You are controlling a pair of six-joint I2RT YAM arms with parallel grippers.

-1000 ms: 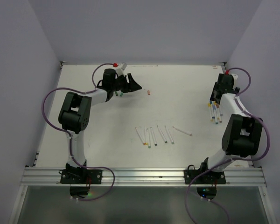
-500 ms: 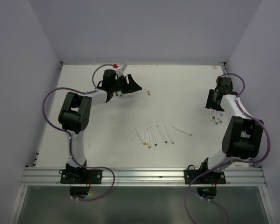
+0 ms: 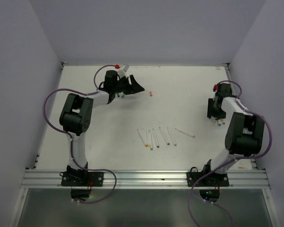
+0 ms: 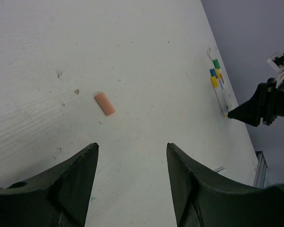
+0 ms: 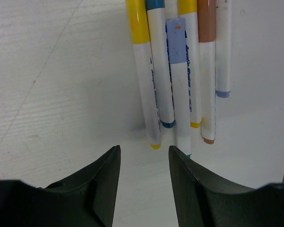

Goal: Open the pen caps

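White table, pale lavender walls, metal rail

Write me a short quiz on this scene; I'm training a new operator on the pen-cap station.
1. True or false: the left end effector holds the loose orange cap.
2. Which faces the bundle of capped pens? A) left end effector B) right end effector
3. In the right wrist view, what colour is the leftmost pen's cap?
Key: 1 false, it lies on the table; 2 B; 3 yellow.

White table, scattered pens, orange cap
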